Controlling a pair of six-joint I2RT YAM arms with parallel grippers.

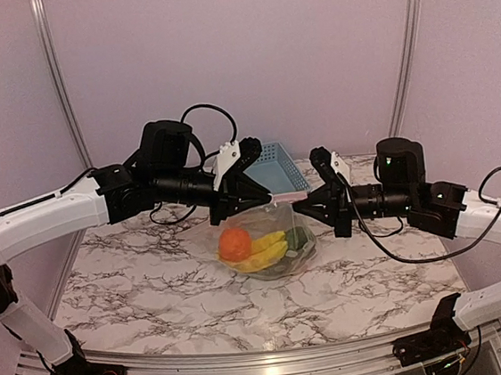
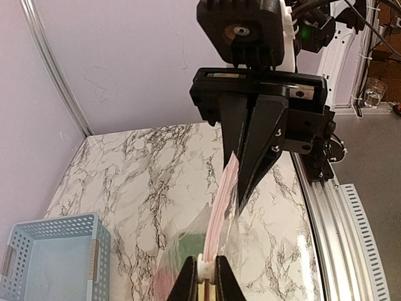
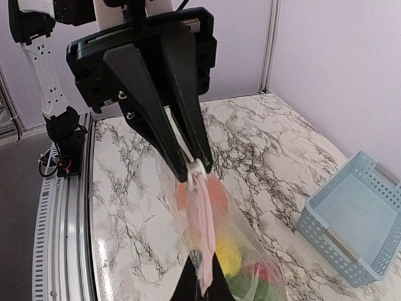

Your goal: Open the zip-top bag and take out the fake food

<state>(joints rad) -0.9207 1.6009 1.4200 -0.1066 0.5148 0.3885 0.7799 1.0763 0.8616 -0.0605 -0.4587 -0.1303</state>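
The clear zip-top bag [image 1: 274, 239] hangs between my two grippers over the marble table. Its pink zip strip [image 2: 222, 200] is stretched taut between them. My left gripper [image 1: 265, 195] is shut on the white zip slider [image 2: 208, 266] at the strip's left end. My right gripper [image 1: 313, 201] is shut on the strip's other end [image 3: 203, 251]. Inside the bag I see the fake food: an orange ball [image 1: 235, 243], a yellow banana [image 1: 266, 250], a green piece [image 1: 297, 236] and a red fruit [image 3: 263, 273]. The bag looks closed along the strip.
A light blue lattice basket [image 1: 282, 162] stands on the table behind the bag, and shows empty in the left wrist view [image 2: 50, 263] and the right wrist view [image 3: 357, 226]. A metal rail [image 1: 251, 366] runs along the table's near edge.
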